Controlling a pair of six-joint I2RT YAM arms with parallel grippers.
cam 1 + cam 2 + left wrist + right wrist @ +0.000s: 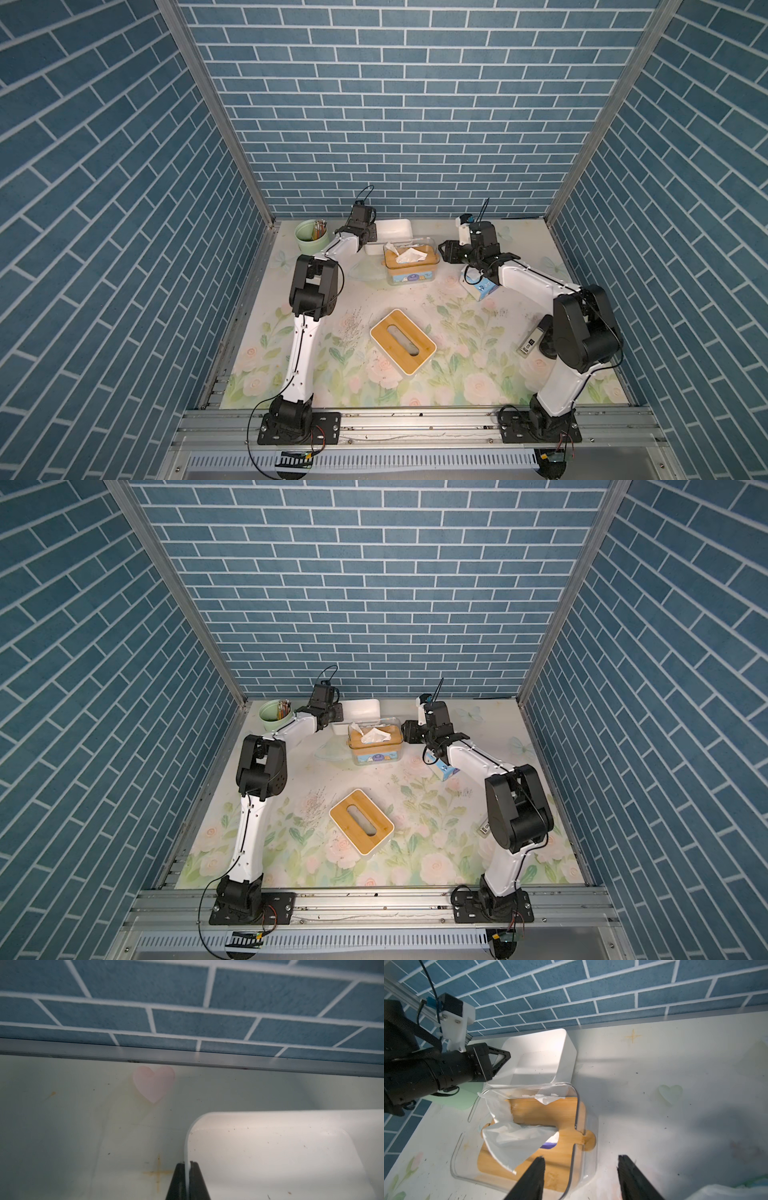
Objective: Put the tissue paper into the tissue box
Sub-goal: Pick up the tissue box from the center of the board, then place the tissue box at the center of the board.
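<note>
An open white tissue box (395, 228) without a lid stands at the back of the table, also in the right wrist view (542, 1057). My left gripper (188, 1164) is shut on the thin left wall of this box (291, 1157); in a top view it sits at the box's left end (368, 237). A blue and white pack of tissue paper (478, 289) lies on the mat under my right forearm. My right gripper (581, 1159) is open and holds nothing. It hovers over the right end of a clear box with a bamboo lid (533, 1109).
The clear box (409, 262) has a loose tissue (512, 1138) poking out of its slot. A bamboo lid with a slot (402, 341) lies mid-table. A green cup of pencils (311, 236) stands back left. A small grey device (530, 343) lies by the right arm.
</note>
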